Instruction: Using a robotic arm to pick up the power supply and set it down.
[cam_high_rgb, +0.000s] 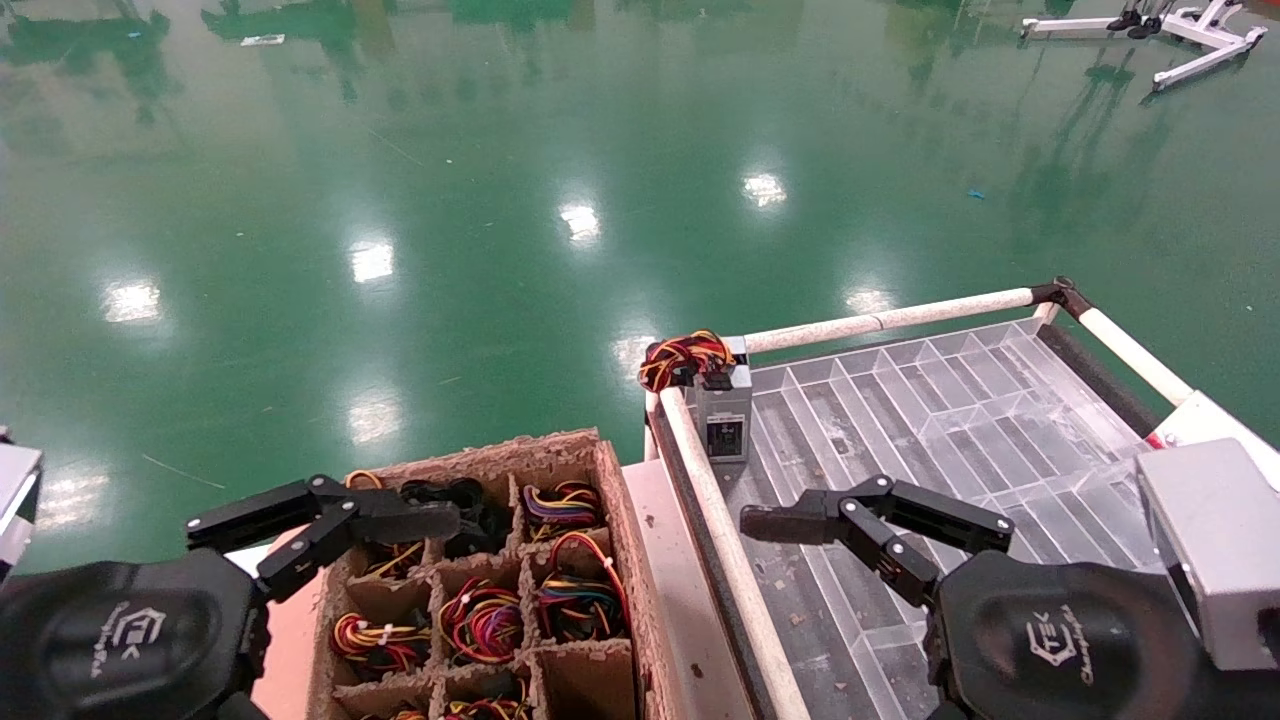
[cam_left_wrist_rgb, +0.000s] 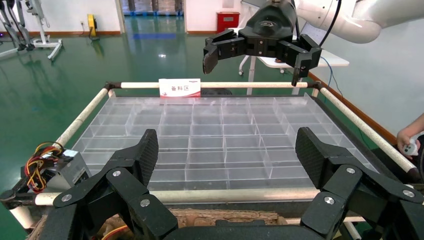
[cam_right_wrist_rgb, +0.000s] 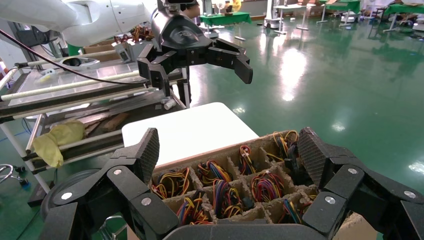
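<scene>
The power supply (cam_high_rgb: 722, 408) is seen standing at the far-left corner of the clear tray (cam_high_rgb: 960, 400), ahead of the right hand (cam_high_rgb: 800, 520) and slightly to its left, well apart from it. Both hands are spread open and empty; the left hand (cam_high_rgb: 330, 520) is held above the carton (cam_high_rgb: 480, 590) of wire bundles.

Judged from this, either the pick has not begun or the box has already been set down (the pictures alone do not settle which). If a grasp is intended, the right hand is best brought forward and lowered over the box, with the fingers (cam_high_rgb: 790, 522) closed across the narrow grey sides, below the wires, so that no loop is pinched or snagged on the rail (cam_high_rgb: 720, 540). The rail lies just beside the box, so little room is left for the finger on that side.

The box is small, grey metal, upright, with a black socket on the face turned toward the hand. A loose tangle of red, yellow and black wires (cam_high_rgb: 685, 358) is piled at its far end, spilling over the tray's corner.
</scene>
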